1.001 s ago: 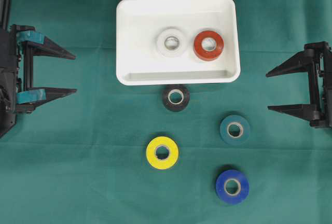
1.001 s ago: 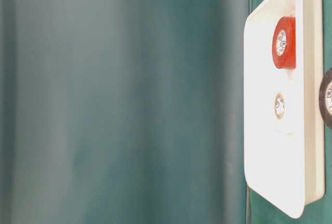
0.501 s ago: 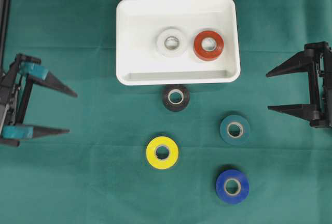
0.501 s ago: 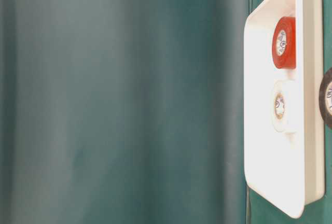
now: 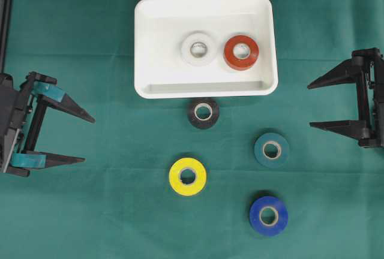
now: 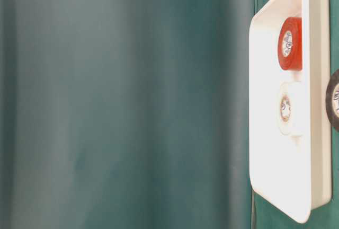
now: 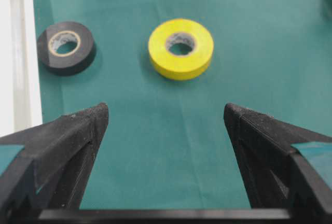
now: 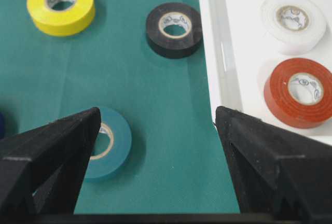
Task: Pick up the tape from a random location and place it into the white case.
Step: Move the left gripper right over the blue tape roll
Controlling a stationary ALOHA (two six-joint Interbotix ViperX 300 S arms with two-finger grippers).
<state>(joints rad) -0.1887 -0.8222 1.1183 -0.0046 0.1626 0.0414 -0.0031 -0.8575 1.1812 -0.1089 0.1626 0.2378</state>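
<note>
1. Currently, left end effector [image 5: 80,138] is spread wide and empty; yellow tape [image 7: 180,48] lies straight ahead of it.
2. Right end effector [image 5: 310,105] is spread, empty; white case [image 5: 150,85] lies ahead.

Glossy plastic white case [image 5: 150,43] (smooth rim) on matt green cloth [image 5: 90,211].

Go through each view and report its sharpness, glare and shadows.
Overhead: evenly lit and sharp, only short shadows beside the rolls and the case. Table-level: picture turned sideways, a blurred green expanse fills most of it, and the white case is washed out bright. Left wrist: yellow roll fairly sharp, left gripper fingertips soft. Right wrist: rolls crisp, the case floor nearly overexposed.
</note>
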